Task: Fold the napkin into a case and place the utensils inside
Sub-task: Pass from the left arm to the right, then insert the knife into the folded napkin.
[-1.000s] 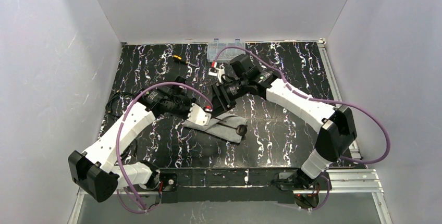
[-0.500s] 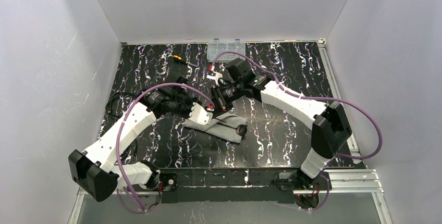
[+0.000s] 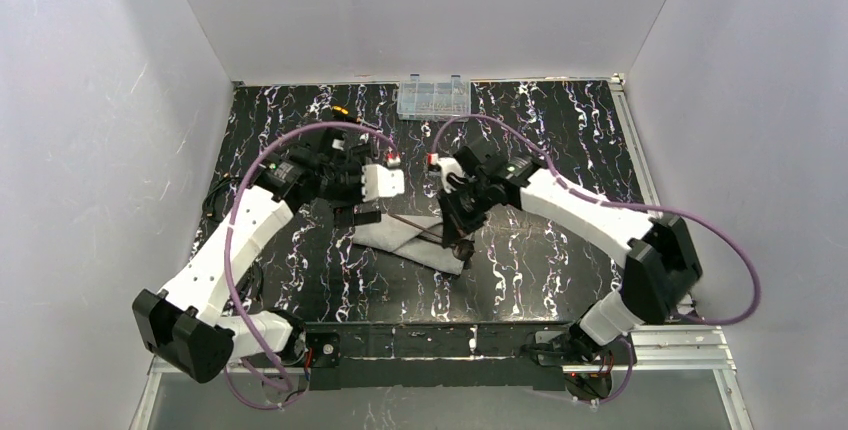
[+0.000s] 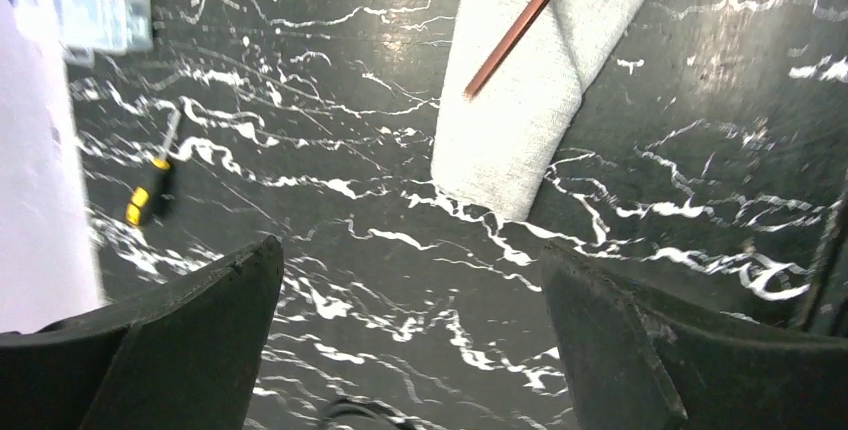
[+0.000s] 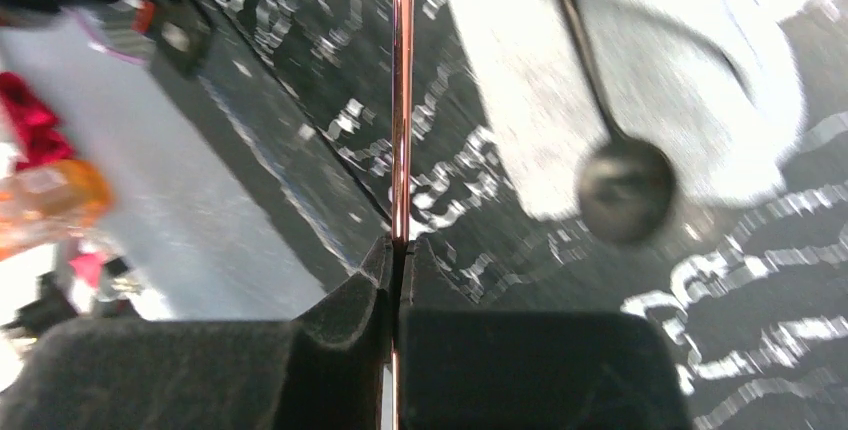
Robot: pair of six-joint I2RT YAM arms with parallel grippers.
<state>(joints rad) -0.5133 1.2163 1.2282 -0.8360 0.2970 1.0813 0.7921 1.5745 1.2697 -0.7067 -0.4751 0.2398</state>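
Now, right gripper (image 5: 398, 255) clenched on a copper utensil (image 4: 520, 25) over the case (image 3: 410, 243), left gripper (image 4: 410, 260) released.

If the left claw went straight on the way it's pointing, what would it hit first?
The left claw would probably meet bare table first, just short of the case's end; depth is unclear.

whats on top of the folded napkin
A dark-headed spoon lies on the napkin; a copper utensil in the right claw crosses above it. Inside the folds is hidden.
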